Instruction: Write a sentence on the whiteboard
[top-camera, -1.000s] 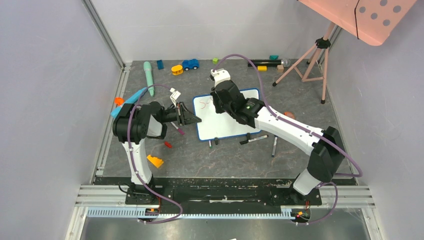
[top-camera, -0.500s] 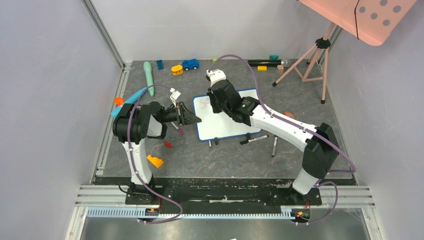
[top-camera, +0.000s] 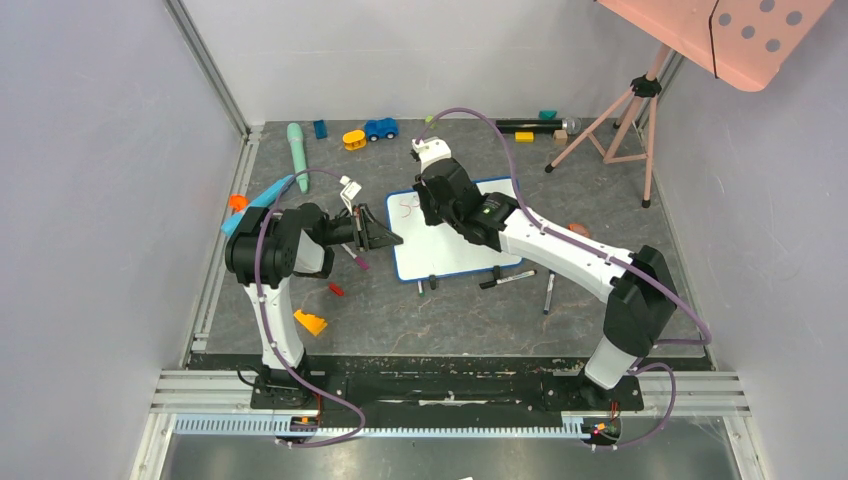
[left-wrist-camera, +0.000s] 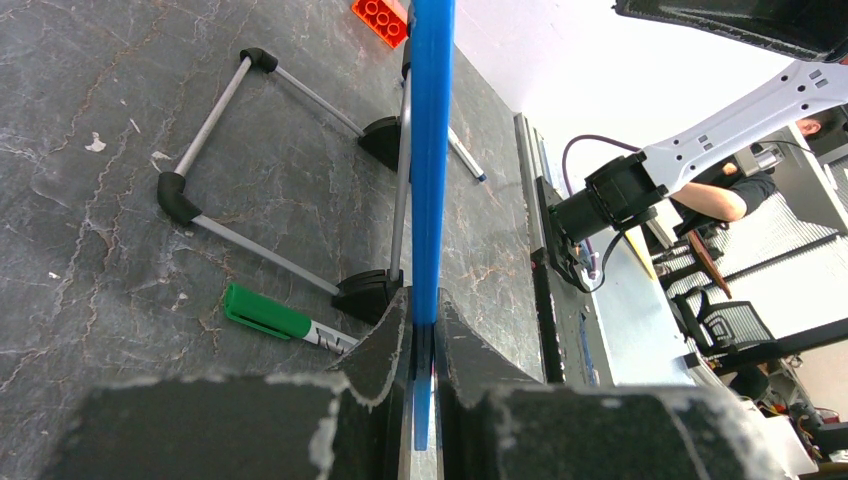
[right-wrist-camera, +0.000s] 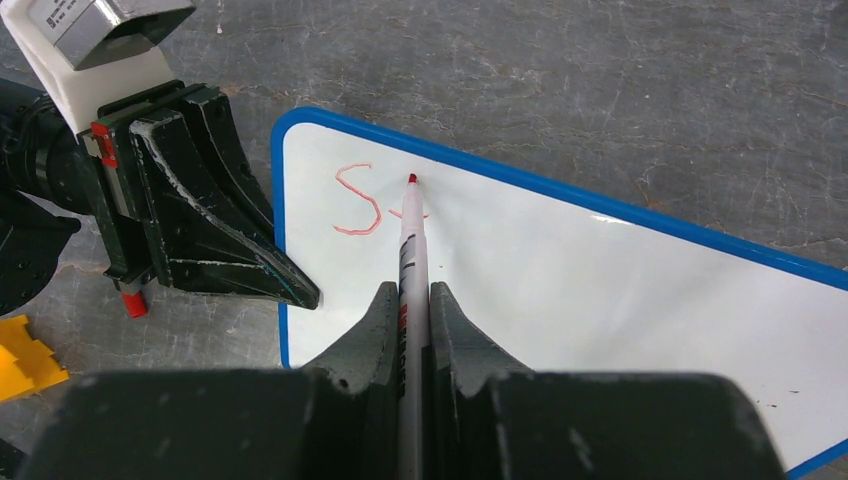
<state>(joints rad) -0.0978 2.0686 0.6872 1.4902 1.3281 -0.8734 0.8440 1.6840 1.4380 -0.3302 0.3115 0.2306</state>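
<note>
The whiteboard (top-camera: 450, 255) with its blue frame lies in the middle of the table; it also shows in the right wrist view (right-wrist-camera: 620, 290). My left gripper (top-camera: 385, 238) is shut on the board's left edge; in the left wrist view its jaws (left-wrist-camera: 423, 330) clamp the blue frame (left-wrist-camera: 432, 150). My right gripper (right-wrist-camera: 408, 295) is shut on a red marker (right-wrist-camera: 412, 240), whose tip touches the board's upper left part. The sentence (right-wrist-camera: 372, 200) is a red "S" and a short stroke beside it; it shows faintly in the top view (top-camera: 407, 207).
A green marker (left-wrist-camera: 275, 317) lies beside the board's feet. Black markers (top-camera: 508, 278) lie in front of the board. Toys (top-camera: 380, 128), a teal pen (top-camera: 297, 155), a yellow block (top-camera: 311, 322) and a tripod (top-camera: 625, 115) stand around. A pink dotted panel (top-camera: 745, 35) hangs top right.
My right gripper moved a little toward the far left over the board's upper left corner between one second ago and half a second ago. The left arm has not moved.
</note>
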